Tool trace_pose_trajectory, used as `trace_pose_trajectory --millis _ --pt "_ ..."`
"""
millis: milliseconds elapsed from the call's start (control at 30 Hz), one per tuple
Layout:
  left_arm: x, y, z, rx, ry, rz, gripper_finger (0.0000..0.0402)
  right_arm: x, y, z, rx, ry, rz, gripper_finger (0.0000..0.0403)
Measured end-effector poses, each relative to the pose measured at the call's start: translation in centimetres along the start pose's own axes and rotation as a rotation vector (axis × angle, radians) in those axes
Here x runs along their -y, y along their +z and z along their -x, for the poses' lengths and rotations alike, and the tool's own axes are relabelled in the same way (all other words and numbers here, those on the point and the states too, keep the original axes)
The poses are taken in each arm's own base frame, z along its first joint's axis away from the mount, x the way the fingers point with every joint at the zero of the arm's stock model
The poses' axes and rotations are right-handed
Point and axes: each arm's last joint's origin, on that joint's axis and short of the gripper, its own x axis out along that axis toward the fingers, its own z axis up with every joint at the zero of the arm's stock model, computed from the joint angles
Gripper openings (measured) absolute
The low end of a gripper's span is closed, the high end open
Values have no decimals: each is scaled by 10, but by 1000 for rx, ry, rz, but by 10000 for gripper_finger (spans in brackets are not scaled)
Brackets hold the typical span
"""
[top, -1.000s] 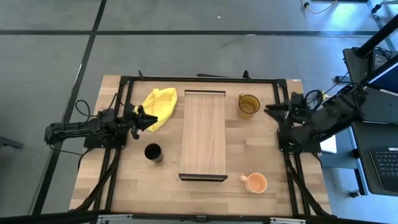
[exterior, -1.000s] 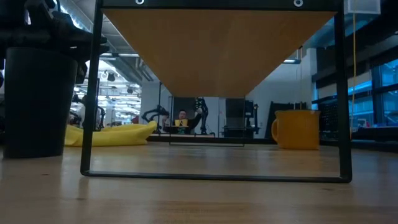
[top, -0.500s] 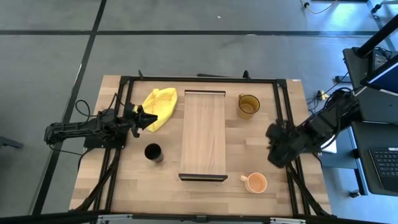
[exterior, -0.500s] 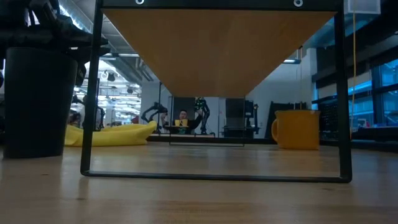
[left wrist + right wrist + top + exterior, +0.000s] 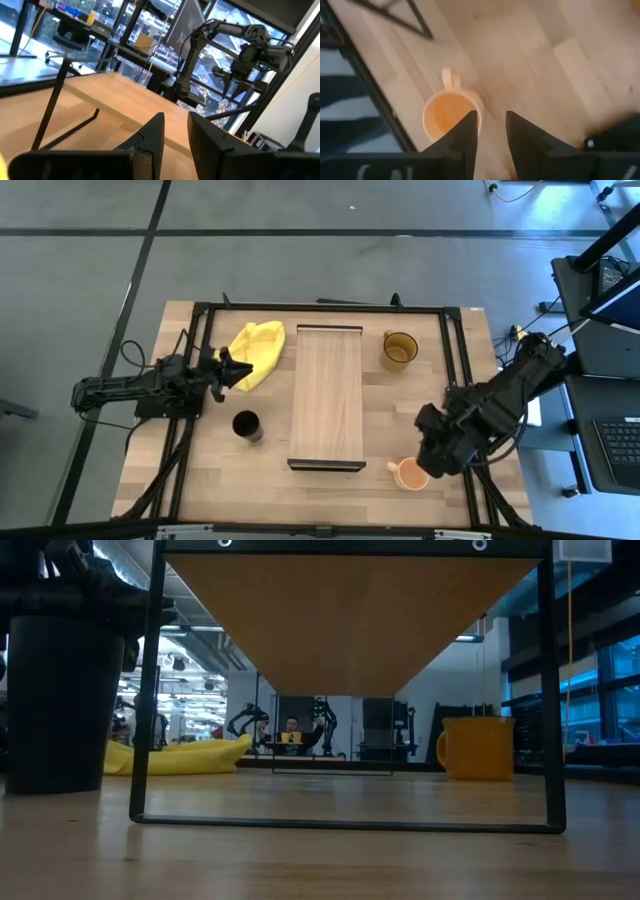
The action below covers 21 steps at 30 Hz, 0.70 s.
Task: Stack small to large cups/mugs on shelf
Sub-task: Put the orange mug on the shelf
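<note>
The pale peach-orange mug (image 5: pixel 411 474) stands upright on the tabletop near the front right; it also shows in the right wrist view (image 5: pixel 451 112). My right gripper (image 5: pixel 430 455) hangs well above it, pointing down, with a narrow gap between its empty fingers (image 5: pixel 491 125). The amber mug (image 5: pixel 398 350) stands at the far right of the shelf board (image 5: pixel 327 397). The small black cup (image 5: pixel 247 425) stands left of the board. My left gripper (image 5: pixel 238 370) waits at the left beside the yellow cloth (image 5: pixel 256 350), its fingers (image 5: pixel 175 135) slightly apart and empty.
The shelf stands on dark end brackets (image 5: pixel 327 465) in the table's middle, with open space beneath its board (image 5: pixel 350 620). A black frame (image 5: pixel 455 330) runs around the table. Bare tabletop lies between the board and the peach mug. A person sits far off in the room (image 5: pixel 291 730).
My right gripper has swung from the table's right edge beside the amber mug toward the near edge, tipping to point downward, and now hangs over the peach mug. The mugs, cup and shelf have stayed in place.
</note>
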Motion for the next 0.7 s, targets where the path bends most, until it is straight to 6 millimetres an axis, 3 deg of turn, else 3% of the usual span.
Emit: trace_pose_trajectory --millis 100,267,467,700 --pt "1 2 0 25 -13 6 80 1 4 0 36 -8 -14 103" --pt "2 3 0 34 -22 166 80 1 7 -1 45 -6 -14 103" --pt "2 3 0 35 -22 190 80 2 8 -1 69 -16 -2 103" --pt "2 3 0 29 -29 242 80 5 2 -4 -68 -34 12 103"
